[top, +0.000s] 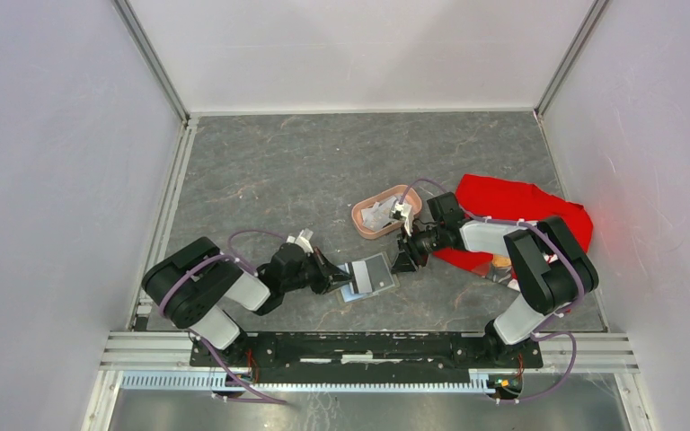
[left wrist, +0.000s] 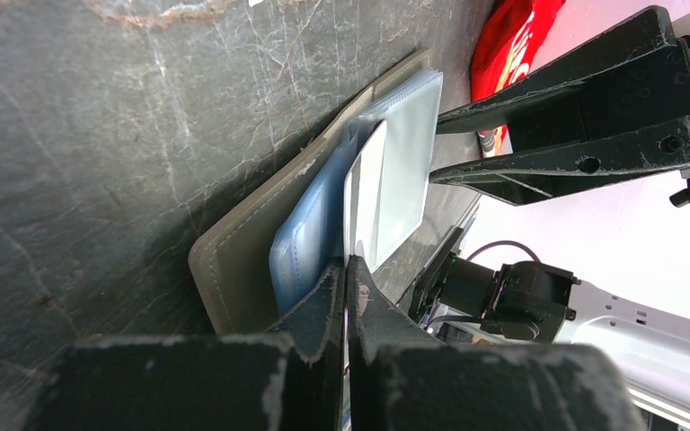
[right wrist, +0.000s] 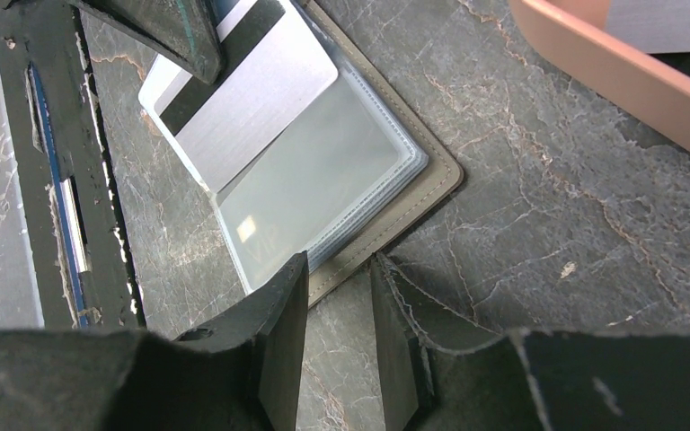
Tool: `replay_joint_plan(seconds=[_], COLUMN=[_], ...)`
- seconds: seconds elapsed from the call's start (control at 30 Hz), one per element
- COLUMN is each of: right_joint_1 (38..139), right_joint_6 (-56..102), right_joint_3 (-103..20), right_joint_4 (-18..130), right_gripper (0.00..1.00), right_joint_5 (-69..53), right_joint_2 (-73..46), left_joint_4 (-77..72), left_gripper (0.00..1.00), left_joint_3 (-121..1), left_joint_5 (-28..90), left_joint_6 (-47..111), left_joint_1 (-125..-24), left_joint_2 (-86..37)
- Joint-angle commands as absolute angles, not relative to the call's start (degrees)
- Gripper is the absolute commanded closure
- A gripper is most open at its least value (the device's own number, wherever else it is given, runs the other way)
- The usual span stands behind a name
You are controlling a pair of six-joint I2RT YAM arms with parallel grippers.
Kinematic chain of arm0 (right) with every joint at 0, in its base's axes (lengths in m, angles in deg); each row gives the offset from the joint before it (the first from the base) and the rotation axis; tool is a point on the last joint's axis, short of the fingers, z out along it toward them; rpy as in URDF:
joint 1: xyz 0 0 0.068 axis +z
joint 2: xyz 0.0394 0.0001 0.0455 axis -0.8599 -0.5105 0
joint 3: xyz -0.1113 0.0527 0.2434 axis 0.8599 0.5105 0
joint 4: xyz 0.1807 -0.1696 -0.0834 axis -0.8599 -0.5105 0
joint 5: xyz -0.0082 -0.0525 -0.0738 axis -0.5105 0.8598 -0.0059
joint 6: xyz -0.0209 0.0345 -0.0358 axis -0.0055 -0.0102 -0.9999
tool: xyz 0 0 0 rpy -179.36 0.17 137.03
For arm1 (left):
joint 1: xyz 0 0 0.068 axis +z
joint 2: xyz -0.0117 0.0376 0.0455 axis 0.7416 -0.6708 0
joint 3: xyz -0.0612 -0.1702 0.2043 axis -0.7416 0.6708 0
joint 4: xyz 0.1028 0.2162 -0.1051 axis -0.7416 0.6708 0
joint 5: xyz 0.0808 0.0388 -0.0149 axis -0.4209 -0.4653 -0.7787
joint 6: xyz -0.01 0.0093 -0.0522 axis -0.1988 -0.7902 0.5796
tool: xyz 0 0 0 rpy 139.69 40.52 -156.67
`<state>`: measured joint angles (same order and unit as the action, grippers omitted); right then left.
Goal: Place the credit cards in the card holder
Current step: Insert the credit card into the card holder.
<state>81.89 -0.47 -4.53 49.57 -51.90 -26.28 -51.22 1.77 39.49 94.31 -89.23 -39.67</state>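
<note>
table (top: 278, 171): dark marbled slab. pink tray (top: 357, 219), holding loose cards (top: 379, 214), lies at 12 o'clock of the holder (top: 379, 272), near it. red cloth (top: 512, 199) lies at 2 o'clock, well apart, partly under the right arm.

left gripper (top: 345, 273) reaches in from 9 o'clock, jaws clamped flat on a card (right wrist: 247, 94) at its outer end. right gripper (right wrist: 337, 274) stands at the holder's 2 o'clock edge, jaws narrowly apart, that edge lying in line with the gap; contact cannot be told.

holder lies open and flat on the table between both grippers: olive-grey cover, clear sleeves (right wrist: 314, 193) stacked inside. card is silvery with a dark stripe, lying at the sleeves' 9 o'clock side, its inner end on them.
</note>
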Motion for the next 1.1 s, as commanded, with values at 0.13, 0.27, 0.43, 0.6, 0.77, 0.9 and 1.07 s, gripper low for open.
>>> replay_joint_plan(seconds=[0.13, 0.27, 0.43, 0.6, 0.77, 0.9, 1.07], right_joint_1=[82.46, 82.94, 83.30, 83.51, 83.69, 83.72, 83.87], right_joint_6=[-1.36, -1.34, -1.34, -1.51, -1.68, -1.78, -1.78], right_joint_3=[-6.53, -6.68, -6.78, -6.88, -6.97, -7.05, -7.06], right_joint_4=[49.77, 49.71, 49.55, 49.21, 49.08, 48.84, 48.85], right_gripper=[0.63, 0.68, 0.71, 0.74, 0.77, 0.78, 0.78], right_joint_5=[-51.72, -51.37, -51.19, -51.19, -51.19, -51.21, -51.28], right_joint_2=[-27.11, -27.42, -27.71, -27.95, -28.12, -28.22, -28.22], left_joint_4=[-50.33, -50.76, -53.76, -57.20, -57.38, -53.90, -44.61], left_gripper=[0.98, 0.98, 0.98, 0.98, 0.98, 0.98, 0.98], left_joint_3=[2.23, 1.77, 2.15, 2.43, 2.13, 1.08, -0.56], left_joint_5=[34.48, 34.72, 33.80, 31.81, 30.21, 28.39, 24.10], left_joint_6=[94.60, 95.09, 96.94, 98.29, 97.24, 94.23, 90.87], left_joint_1=[-90.70, -91.38, -92.70, -94.35, -95.42, -96.23, -97.27], left_joint_2=[-39.38, -39.68, -41.36, -43.56, -44.61, -43.59, -39.13])
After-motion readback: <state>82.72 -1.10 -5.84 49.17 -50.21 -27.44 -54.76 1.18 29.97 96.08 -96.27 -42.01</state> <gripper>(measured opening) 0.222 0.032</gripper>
